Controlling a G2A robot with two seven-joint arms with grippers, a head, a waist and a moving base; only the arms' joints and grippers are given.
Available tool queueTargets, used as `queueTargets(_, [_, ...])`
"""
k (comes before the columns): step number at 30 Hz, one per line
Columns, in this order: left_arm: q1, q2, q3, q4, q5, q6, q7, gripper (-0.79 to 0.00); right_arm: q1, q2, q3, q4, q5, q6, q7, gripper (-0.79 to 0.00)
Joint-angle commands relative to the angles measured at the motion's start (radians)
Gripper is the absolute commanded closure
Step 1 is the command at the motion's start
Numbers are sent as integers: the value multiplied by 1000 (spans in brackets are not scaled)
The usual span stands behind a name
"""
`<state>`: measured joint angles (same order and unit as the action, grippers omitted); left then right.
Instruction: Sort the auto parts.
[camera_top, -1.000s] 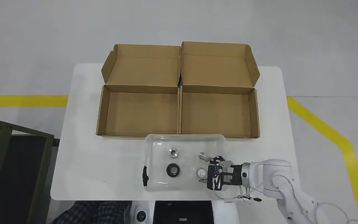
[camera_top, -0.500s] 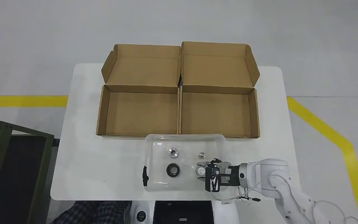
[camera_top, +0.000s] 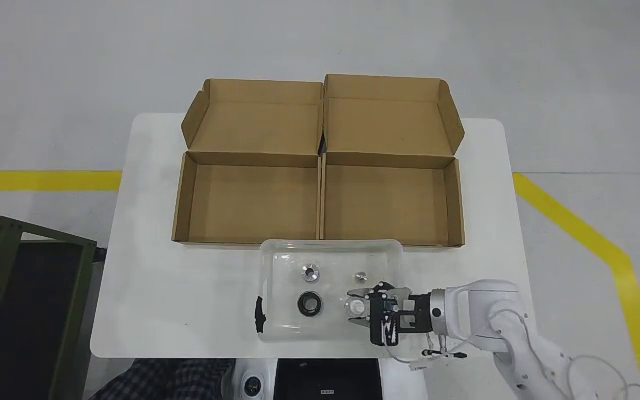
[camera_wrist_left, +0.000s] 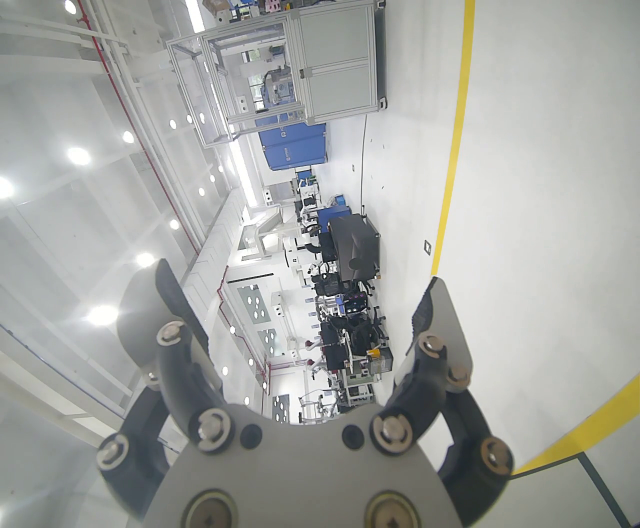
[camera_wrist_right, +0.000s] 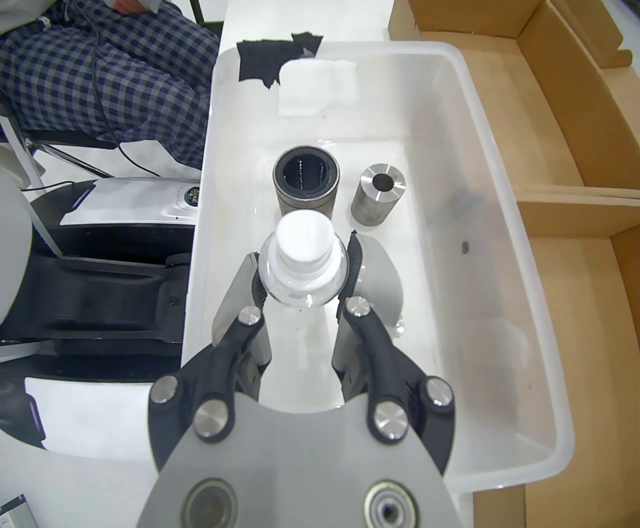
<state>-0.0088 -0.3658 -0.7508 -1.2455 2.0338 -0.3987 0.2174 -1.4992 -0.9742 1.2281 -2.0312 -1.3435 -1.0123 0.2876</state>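
The white table (camera_top: 150, 200) carries two open cardboard boxes side by side on its far half, the left box (camera_top: 250, 205) and the right box (camera_top: 390, 205), both with bare floors. A clear plastic bin (camera_wrist_right: 500, 165) sits just in front of them, on the robot's side, touching or nearly touching their front walls.

The right gripper (camera_wrist_right: 303, 270) is held high at the bin's right end, pointing across it toward the robot's left, its fingers pinching a white-capped clear bottle by its body. The bottle stands upright, long axis vertical; whether it is clear of the bin floor I cannot tell. The left gripper (camera_wrist_left: 300, 310) is spread wide, holding nothing, aimed out at the room.

The move ahead likely turns on this: the boxes lie sideways from the gripper's heading, over the bin's far wall, and the right box is the nearer. A black sleeve (camera_wrist_right: 306, 180) stands just ahead of the bottle, a metal cylinder (camera_wrist_right: 378, 195) beside it on the boxes' side, so lifting first seems wise.
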Motion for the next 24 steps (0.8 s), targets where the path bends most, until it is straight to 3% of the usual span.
queueTargets(1, [0,0,0,0,0,0,0,-785,3,2,7,-1,19,0,-12,0])
queueTargets(8, [0,0,0,0,0,0,0,-785,21,12,53,-1,125,2,-90,0])
queueTargets(24, [0,0,0,0,0,0,0,-785,105,3,111,63,318,112,-257,0])
